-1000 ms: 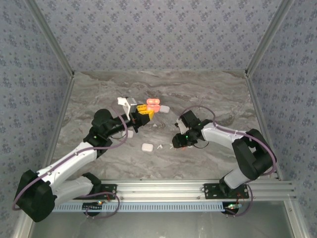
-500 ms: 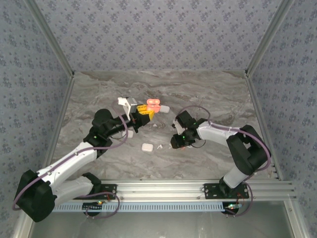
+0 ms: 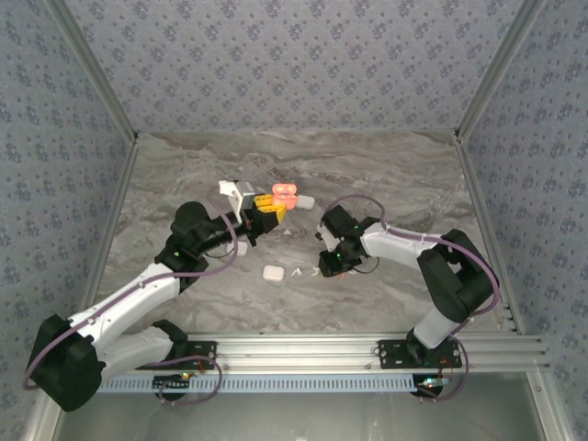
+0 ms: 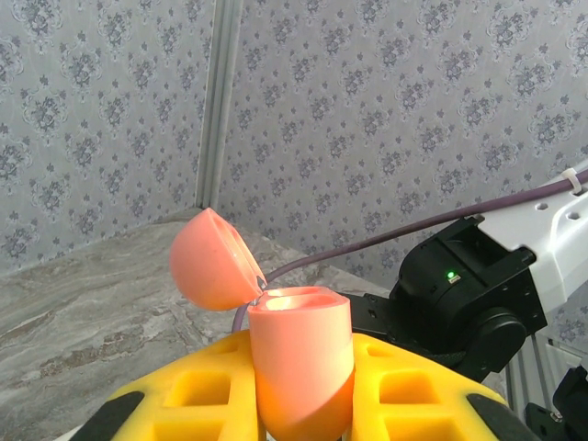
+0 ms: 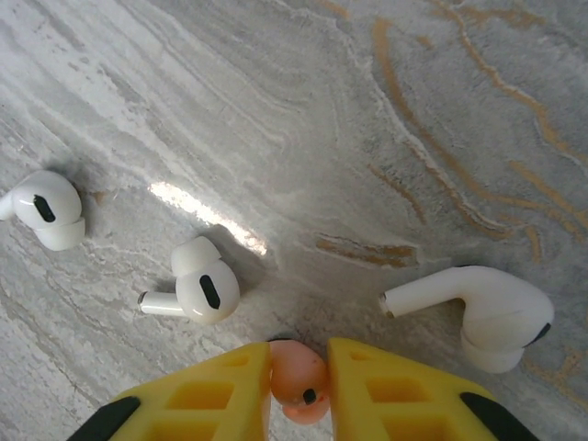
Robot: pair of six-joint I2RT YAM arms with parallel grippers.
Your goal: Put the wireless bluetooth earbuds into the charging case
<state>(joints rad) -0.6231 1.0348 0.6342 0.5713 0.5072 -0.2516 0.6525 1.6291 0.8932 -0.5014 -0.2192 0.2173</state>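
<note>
The left gripper (image 4: 299,390) pinches a coral-pink rounded plastic charging case (image 4: 299,354) between its yellow fingers (image 4: 197,397). The case stands upright, and its domed lid (image 4: 209,260) is swung open and tilted back on the hinge. From above, this case (image 3: 285,192) is held over the grey marbled bench (image 3: 395,165), about midway between the left and right edges and in the far half.

The right gripper (image 5: 299,356) points down at the bench, its yellow fingers pressed together on a tiny coral-pink stemmed earbud (image 5: 296,375). I cannot tell whether this earbud touches the surface. Three white stemmed plastic earbuds lie on the bench around it: one (image 5: 197,287) near the fingertips, one (image 5: 46,209) further out on the same side, and one (image 5: 487,308) on the other side.

From above, the right gripper (image 3: 322,266) is near the bench's middle, on the side towards the near edge. A shut white rounded-square case (image 3: 273,273) lies nearby to its left. A second white case (image 3: 305,201) lies just beside the coral one.
</note>
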